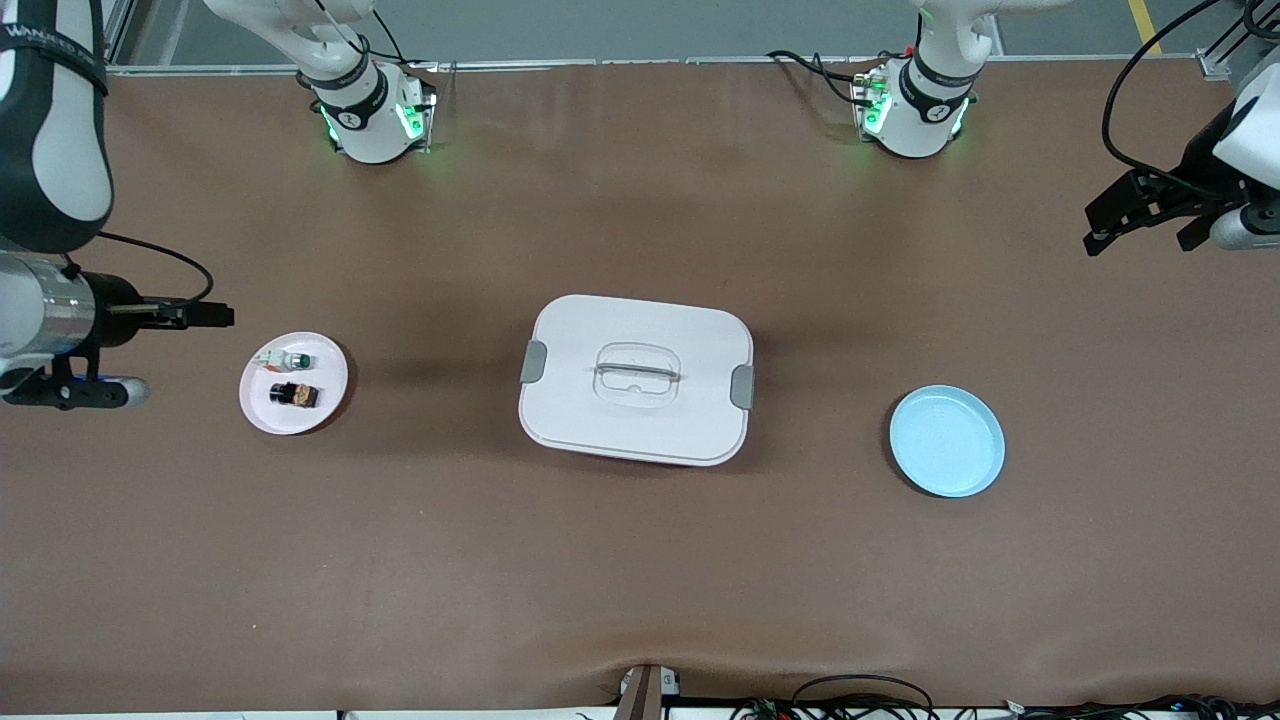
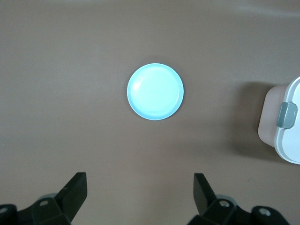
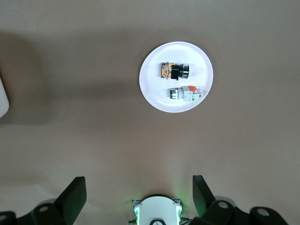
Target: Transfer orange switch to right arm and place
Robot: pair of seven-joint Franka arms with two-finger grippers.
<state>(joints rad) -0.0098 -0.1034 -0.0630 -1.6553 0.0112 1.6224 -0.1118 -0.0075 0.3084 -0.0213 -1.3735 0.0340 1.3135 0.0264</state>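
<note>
Partial white lettering "WAN…ED" on right arm's black band (image 1: 50, 45), nothing else legible

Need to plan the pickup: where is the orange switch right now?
The orange switch lies on the white plate toward the right arm's end of the table, beside the green-knobbed part and nearer the front camera than it.

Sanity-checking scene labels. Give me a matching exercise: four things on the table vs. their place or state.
Things:
1. orange switch
2. blue plate
3. white lidded box
4. left tool

Places or states:
A. mid-table, lid on
B. bare, toward the left arm's end
C. open, over bare table
D. on the white plate, beside the green-knob part

Pairs: 1-D, 2-B, 3-A, 4-C
</note>
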